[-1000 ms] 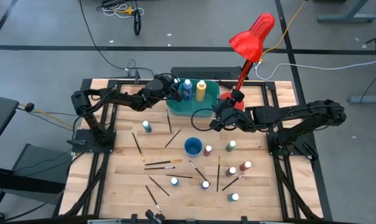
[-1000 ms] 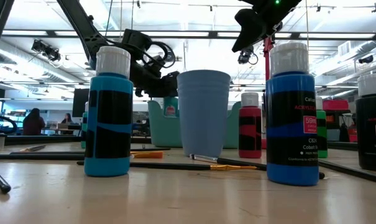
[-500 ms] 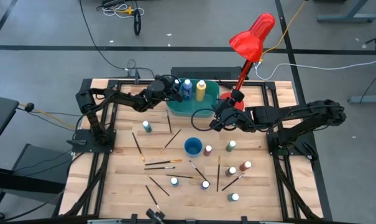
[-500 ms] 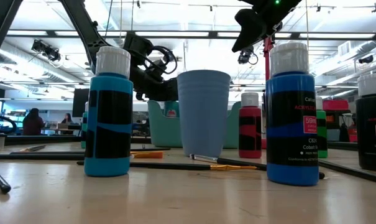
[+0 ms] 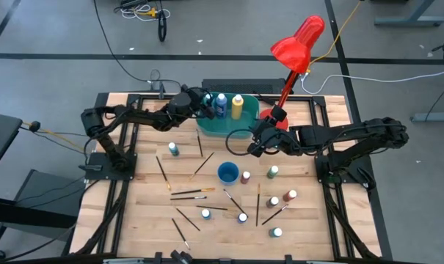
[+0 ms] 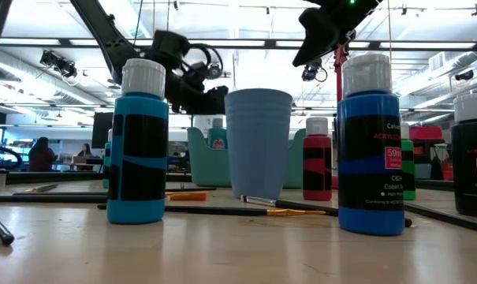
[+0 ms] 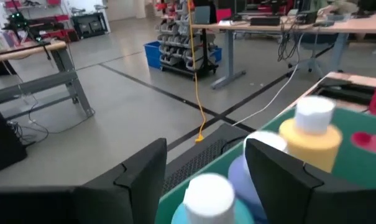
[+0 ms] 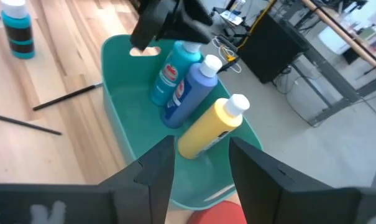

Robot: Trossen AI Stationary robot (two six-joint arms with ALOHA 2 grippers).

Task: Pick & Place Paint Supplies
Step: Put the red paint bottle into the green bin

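Observation:
The teal tub (image 5: 222,130) sits at the table's far middle. Three bottles stand together inside it: a teal one (image 8: 169,71), a blue one (image 8: 191,90) and a yellow one (image 8: 206,127). My left gripper (image 7: 206,149) hovers open over the tub's left end. Its fingers stand on either side of the teal bottle's white cap (image 7: 206,193) without touching it. My right gripper (image 8: 200,149) is open and empty, raised near the tub's right end (image 5: 255,141). Several more bottles, such as one (image 5: 174,149), and paintbrushes, such as one (image 5: 188,194), lie on the table nearer me.
A blue cup (image 5: 227,173) stands mid-table among the loose bottles and brushes. The red desk lamp (image 5: 295,44) rises from its base (image 5: 277,116) just right of the tub, close to my right gripper. Brushes lie scattered at several angles across the near half.
My left gripper dipped toward the tub's left end and then rose again. The bottles in the tub stayed where they were.

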